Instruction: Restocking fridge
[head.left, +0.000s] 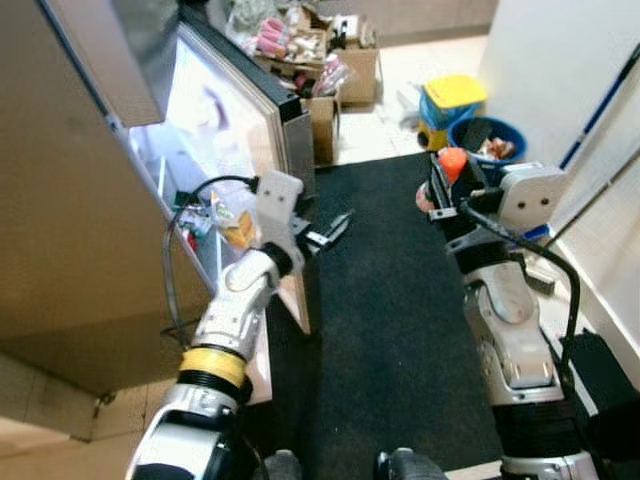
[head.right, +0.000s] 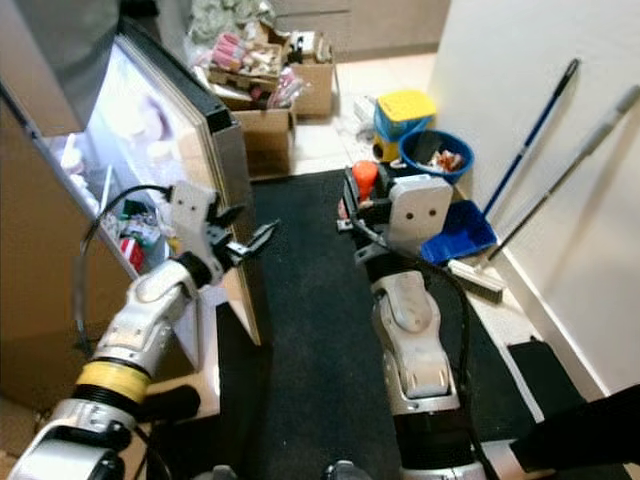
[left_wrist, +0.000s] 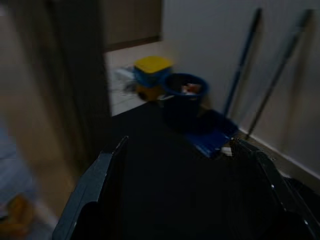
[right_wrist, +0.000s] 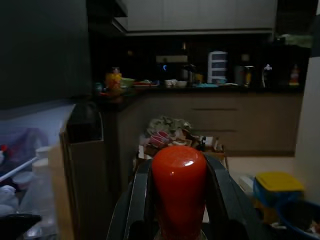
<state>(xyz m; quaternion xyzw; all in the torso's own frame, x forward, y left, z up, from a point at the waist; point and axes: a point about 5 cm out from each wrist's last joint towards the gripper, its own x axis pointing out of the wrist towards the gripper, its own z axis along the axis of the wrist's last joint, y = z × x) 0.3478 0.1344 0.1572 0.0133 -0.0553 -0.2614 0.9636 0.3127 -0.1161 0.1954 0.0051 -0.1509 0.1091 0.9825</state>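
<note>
The fridge (head.left: 205, 130) stands open on my left, its inside brightly lit, with a yellow packet (head.left: 238, 228) and other goods on its shelves. My left gripper (head.left: 332, 230) is raised beside the dark edge of the fridge door (head.left: 296, 140). Its fingers (left_wrist: 100, 175) are open with nothing between them. My right gripper (head.left: 446, 180) is held out in front, shut on a bottle with a red-orange cap (right_wrist: 179, 172). The cap (head.right: 365, 176) points up between the fingers; the bottle's body is hidden.
A black mat (head.left: 385, 300) covers the floor ahead. Cardboard boxes (head.left: 330, 60) full of goods stand at the back. On the right are a yellow-lidded tub (head.left: 452, 95), a blue bucket (head.left: 492, 140), a blue dustpan (head.right: 462, 228) and broom handles (head.right: 535, 125) leaning on the white wall.
</note>
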